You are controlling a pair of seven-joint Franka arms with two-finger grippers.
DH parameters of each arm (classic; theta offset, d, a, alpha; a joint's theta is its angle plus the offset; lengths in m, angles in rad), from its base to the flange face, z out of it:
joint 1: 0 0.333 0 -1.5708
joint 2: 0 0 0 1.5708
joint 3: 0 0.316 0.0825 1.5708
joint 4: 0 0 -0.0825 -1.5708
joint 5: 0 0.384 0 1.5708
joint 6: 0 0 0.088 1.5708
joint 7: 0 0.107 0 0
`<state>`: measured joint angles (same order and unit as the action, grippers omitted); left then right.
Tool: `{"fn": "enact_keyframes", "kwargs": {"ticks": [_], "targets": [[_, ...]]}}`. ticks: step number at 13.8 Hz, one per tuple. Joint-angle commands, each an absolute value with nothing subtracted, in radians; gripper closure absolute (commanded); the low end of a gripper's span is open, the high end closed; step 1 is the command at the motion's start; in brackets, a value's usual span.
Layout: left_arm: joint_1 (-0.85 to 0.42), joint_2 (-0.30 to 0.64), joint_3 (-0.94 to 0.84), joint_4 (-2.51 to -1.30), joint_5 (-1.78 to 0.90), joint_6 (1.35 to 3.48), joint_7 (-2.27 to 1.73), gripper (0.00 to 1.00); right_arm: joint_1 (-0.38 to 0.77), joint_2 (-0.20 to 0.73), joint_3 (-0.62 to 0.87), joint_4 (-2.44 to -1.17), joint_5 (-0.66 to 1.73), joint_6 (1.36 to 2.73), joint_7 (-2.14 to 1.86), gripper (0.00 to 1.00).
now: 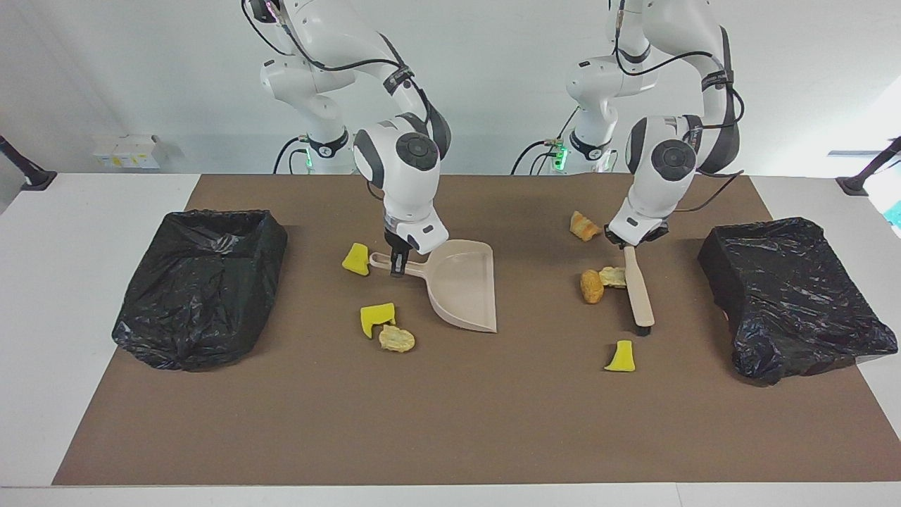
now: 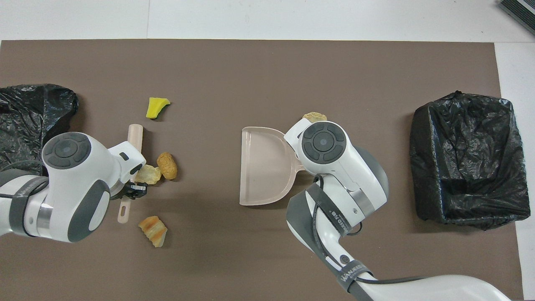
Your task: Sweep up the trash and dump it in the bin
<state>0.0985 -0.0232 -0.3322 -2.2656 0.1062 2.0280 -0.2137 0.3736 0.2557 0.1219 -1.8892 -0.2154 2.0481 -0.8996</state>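
Beige plastic fills both sets of fingers: the right gripper (image 1: 398, 266) is clamped on the dustpan (image 1: 461, 285) handle, the left gripper (image 1: 628, 246) on the brush (image 1: 639, 289) handle. Trash lies on the tabletop (image 1: 450, 422) around them: a pale lump (image 1: 592, 286) touching the brush, a brown one just beyond it, yellow chunks (image 1: 356, 259) beside the dustpan handle, and black-lined bins (image 1: 200, 285) at either end.

Seven trash scraps (image 1: 377, 318) scattered on mat: yellow chunks, tan bread-like lumps, all lying loose
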Motion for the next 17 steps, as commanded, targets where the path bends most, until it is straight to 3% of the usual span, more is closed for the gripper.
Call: {"fn": "enact_keyframes", "kwargs": {"ticks": [1,5,11,17], "targets": [[0.019,-0.052,-0.318,-2.289,0.061,2.039,-0.288,1.0,0.374,0.258,0.129,-1.914,-0.209,2.089,-0.885,1.0],[-0.051,-0.046,-0.318,-2.266,0.005,2.031,-0.397,1.0,0.387,0.265,0.129,-1.913,-0.207,2.105,-0.881,1.0],[-0.043,-0.051,-0.318,-2.186,-0.003,1.938,-0.457,1.0,0.388,0.265,0.129,-1.913,-0.207,2.105,-0.881,1.0],[-0.015,-0.152,-0.307,-2.155,-0.003,1.725,-0.5,1.0,0.379,0.265,0.129,-1.91,-0.209,2.091,-0.902,1.0]]}}
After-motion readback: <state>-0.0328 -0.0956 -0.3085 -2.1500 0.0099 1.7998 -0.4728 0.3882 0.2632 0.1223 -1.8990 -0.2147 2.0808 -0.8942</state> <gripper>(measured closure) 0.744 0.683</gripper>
